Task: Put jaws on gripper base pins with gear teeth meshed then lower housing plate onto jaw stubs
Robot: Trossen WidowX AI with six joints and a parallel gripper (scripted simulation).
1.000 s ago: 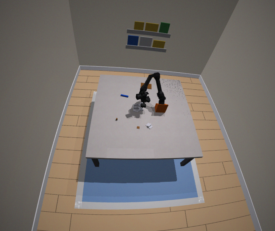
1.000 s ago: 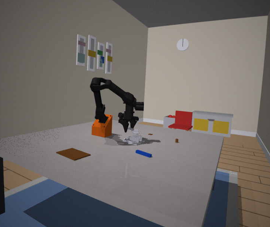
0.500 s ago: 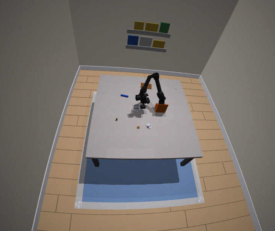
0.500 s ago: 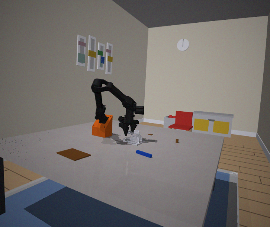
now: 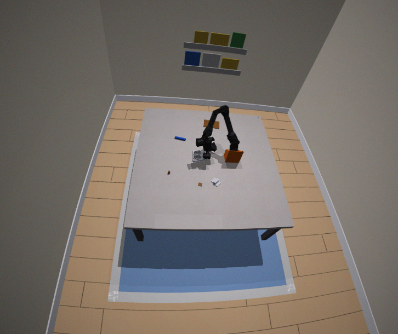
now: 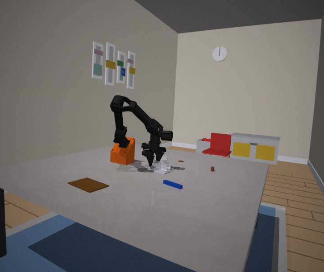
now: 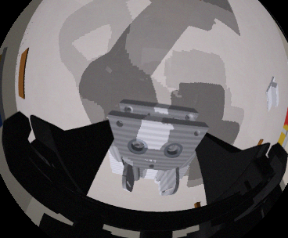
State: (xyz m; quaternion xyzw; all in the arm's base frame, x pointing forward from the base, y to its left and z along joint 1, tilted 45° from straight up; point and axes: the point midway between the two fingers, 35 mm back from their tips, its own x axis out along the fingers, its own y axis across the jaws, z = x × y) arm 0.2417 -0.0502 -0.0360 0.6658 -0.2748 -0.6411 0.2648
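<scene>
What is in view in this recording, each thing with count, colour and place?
Grey housing plate with two round holes: one, between the gripper's fingers
Pale gripper base with jaws: one, under the plate
Blue bar: one, on the table
Flat brown rectangular board: one, on the table
Small flat brown square: one, on the table
Small brown block: one, on the table
White angular piece: one, on the table
Grey table: one, on a blue rug
Red chair: one, beyond the table
White wall clock: one
Black arm, orange base: one
Black gripper: one, shut on the plate
</scene>
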